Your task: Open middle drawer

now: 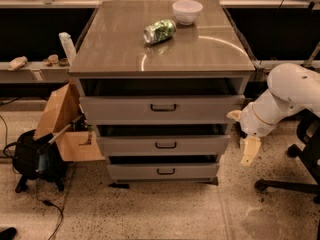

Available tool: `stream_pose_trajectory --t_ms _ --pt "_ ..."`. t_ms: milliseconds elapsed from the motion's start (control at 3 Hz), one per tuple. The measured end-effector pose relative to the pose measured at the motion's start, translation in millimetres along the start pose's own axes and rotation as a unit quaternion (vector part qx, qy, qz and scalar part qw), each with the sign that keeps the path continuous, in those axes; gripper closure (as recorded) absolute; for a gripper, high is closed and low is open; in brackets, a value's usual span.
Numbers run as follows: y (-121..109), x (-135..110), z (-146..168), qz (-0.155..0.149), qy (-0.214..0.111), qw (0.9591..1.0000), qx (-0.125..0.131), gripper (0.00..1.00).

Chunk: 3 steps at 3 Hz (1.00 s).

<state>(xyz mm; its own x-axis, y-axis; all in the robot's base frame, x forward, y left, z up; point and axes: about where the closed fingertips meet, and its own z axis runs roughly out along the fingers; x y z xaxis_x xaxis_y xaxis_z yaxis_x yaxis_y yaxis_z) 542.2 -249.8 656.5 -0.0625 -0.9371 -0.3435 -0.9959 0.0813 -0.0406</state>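
Approach step: the gripper (248, 150) hangs right of the cabinet (205, 49), apart from the middle drawer (200, 145); it is fully open. Next it must reach the black handle (165, 145).

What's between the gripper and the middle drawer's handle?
Only bare front of the middle drawer, in the camera view; the gripper hangs right of the cabinet.

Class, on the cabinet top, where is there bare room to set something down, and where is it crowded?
The front half of the cabinet top is bare, from the green can to the front edge, and so is the back left corner. The back centre, with can and white bowl, is crowded. The gripper hangs right of the middle drawer.
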Motion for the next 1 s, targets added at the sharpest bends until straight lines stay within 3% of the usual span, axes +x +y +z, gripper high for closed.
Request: stream_pose_trajectory --t_ms 333,667,1000 --pt "0.0 0.0 0.1 0.0 0.0 1.0 0.0 0.0" --pt "-1.1 0.4 5.8 0.019 0.01 0.9998 0.005 0.0" --pt "5.9 1.0 9.6 0.035 0.02 0.9987 0.03 0.0"
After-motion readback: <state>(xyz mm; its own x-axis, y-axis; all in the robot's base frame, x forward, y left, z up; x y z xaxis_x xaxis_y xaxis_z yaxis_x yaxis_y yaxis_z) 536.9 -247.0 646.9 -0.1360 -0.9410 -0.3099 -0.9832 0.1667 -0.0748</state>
